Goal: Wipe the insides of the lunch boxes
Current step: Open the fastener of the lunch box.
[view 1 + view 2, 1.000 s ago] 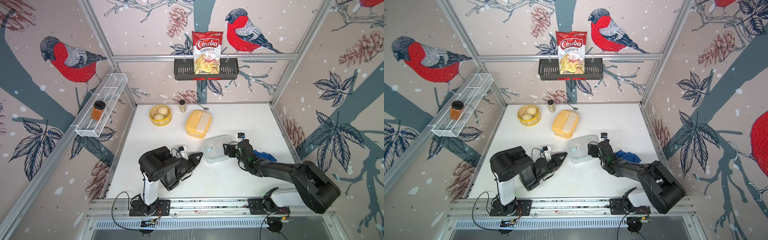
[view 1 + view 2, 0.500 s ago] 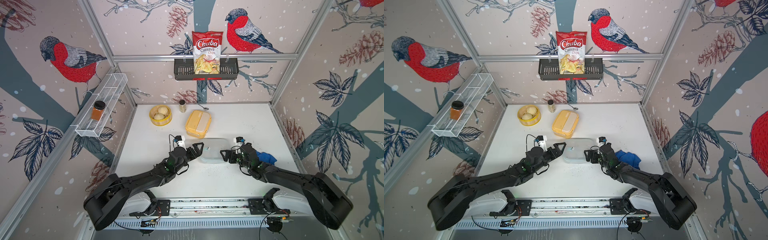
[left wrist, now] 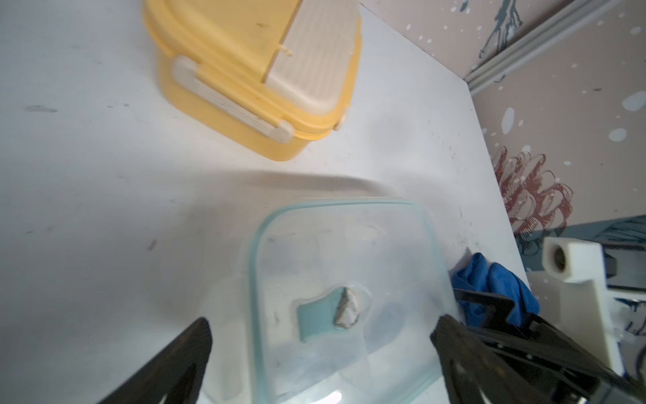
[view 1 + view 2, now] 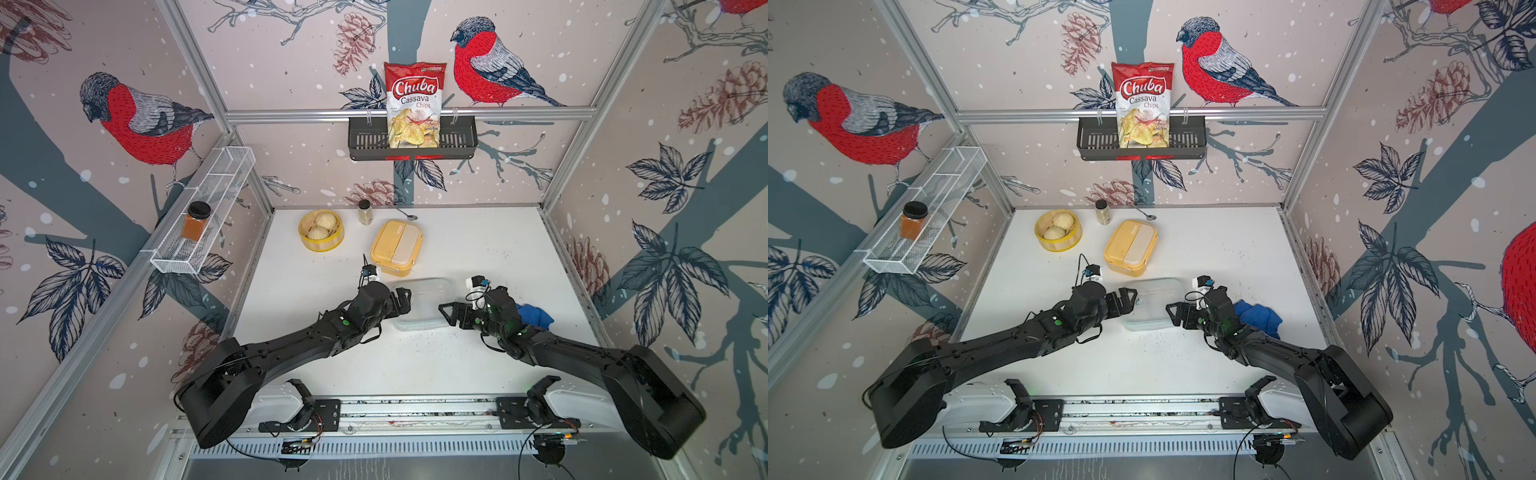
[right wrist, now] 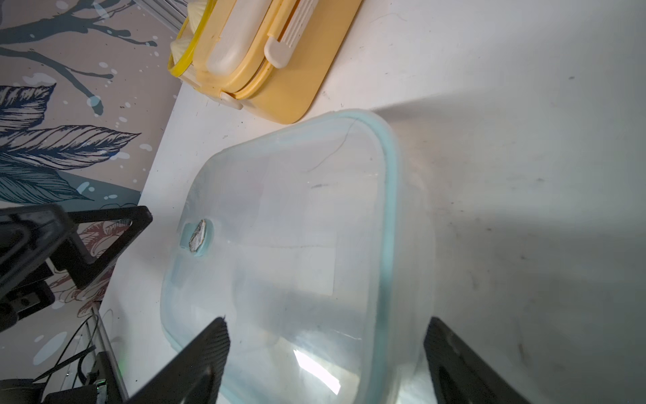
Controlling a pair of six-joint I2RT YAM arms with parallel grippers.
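Sitting mid-worktop (image 4: 478, 249), the clear lunch box (image 4: 422, 301) is closed, see-through with a pale green rim. The yellow lunch box (image 4: 396, 248), also closed, stands just behind it. The left hand (image 4: 403, 300) and right hand (image 4: 445, 316) face its opposite ends, both spread wide and holding nothing. A blue cloth (image 4: 536, 316) lies beside the right hand.

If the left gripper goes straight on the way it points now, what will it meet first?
Most likely the clear lunch box: the open left gripper points at its side, though height is unclear.
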